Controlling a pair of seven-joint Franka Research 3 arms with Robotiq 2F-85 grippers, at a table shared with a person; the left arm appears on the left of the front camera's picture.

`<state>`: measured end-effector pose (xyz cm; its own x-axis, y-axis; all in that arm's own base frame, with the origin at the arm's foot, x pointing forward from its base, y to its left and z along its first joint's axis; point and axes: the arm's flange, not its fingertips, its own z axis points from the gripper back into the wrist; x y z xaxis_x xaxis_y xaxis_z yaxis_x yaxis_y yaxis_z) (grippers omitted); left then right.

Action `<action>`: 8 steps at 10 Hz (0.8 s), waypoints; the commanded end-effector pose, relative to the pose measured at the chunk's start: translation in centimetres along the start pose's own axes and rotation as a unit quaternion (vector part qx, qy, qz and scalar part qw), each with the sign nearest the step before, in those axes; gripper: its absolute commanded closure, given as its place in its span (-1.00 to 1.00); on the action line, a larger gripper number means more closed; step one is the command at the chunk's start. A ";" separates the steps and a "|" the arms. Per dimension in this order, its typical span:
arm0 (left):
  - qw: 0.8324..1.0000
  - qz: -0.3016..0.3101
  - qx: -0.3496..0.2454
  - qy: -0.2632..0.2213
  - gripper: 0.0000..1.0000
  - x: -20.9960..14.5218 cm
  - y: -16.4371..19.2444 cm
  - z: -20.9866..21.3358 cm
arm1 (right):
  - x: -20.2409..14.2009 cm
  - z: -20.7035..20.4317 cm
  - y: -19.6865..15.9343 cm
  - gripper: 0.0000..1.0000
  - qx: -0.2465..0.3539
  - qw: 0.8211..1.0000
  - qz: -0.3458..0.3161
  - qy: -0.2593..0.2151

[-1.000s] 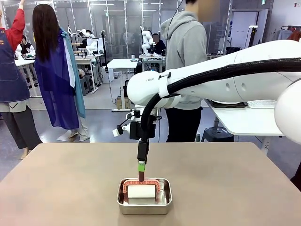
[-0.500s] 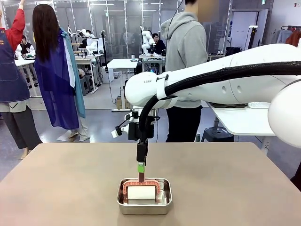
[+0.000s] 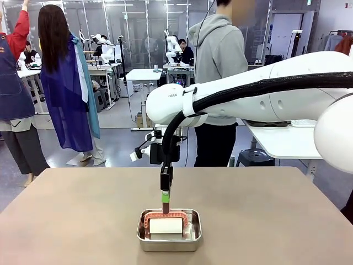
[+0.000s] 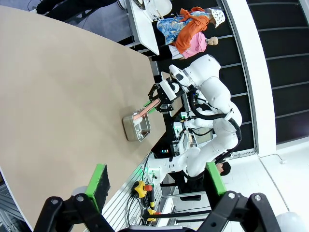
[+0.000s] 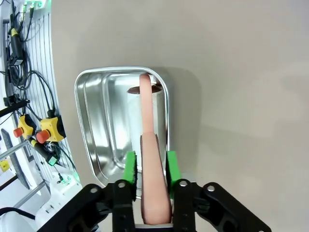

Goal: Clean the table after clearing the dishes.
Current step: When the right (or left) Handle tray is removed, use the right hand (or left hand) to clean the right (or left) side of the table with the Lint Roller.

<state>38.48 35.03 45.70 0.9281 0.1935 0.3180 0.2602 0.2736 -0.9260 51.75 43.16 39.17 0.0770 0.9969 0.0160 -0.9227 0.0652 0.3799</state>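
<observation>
The taupe-brown table (image 3: 66,221) carries a small steel pan (image 3: 169,243) near its front middle, with a white roller (image 3: 166,225) lying inside. My right gripper (image 3: 165,201) points straight down over the pan. In the right wrist view it (image 5: 150,169) is shut on the roller's salmon-pink handle (image 5: 146,125), green pads pressed to both sides. My left gripper (image 4: 157,176) hangs open high above the table (image 4: 58,96), far from the pan (image 4: 136,128), with nothing between its fingers. The dishes are partly in view on a white side table.
A person in a grey hoodie (image 3: 218,61) stands at the table's far edge. A white side table (image 3: 287,141) sits behind on the right. Bare tabletop stretches on both sides of the pan.
The right arm has dipped slightly above the pan and its fingers have closed on the roller's handle. The pan and roller lie where they were.
</observation>
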 end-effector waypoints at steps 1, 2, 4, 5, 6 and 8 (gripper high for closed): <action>1.000 0.000 -0.007 -0.001 -0.99 -0.4 -0.3 0.1 | 0.6 0.3 0.8 1.00 -0.002 1.000 -0.019 0.005; 1.000 0.000 -0.007 -0.001 -0.99 -0.4 -0.3 0.1 | 0.4 0.6 1.0 1.00 -0.004 1.000 -0.028 0.003; 1.000 0.000 -0.007 -0.001 -0.99 -0.4 -0.3 0.1 | -0.9 1.7 2.6 1.00 -0.007 0.998 -0.057 -0.003; 1.000 0.000 -0.007 -0.001 -0.99 -0.4 -0.3 0.1 | -2.3 2.8 4.3 1.00 0.002 0.997 -0.077 -0.017; 1.000 0.000 -0.007 -0.001 -0.99 -0.4 -0.3 0.1 | -3.4 3.7 5.8 1.00 0.002 0.994 -0.105 -0.017; 1.000 0.000 -0.007 -0.001 -0.99 -0.4 -0.3 0.1 | -8.9 5.6 8.9 1.00 -0.027 0.976 -0.198 -0.083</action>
<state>38.46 35.04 45.70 0.9281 0.1939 0.3180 0.2601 0.2737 -0.9260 48.60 38.49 47.41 0.3618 0.9322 -0.0106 -0.8688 0.3413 0.3587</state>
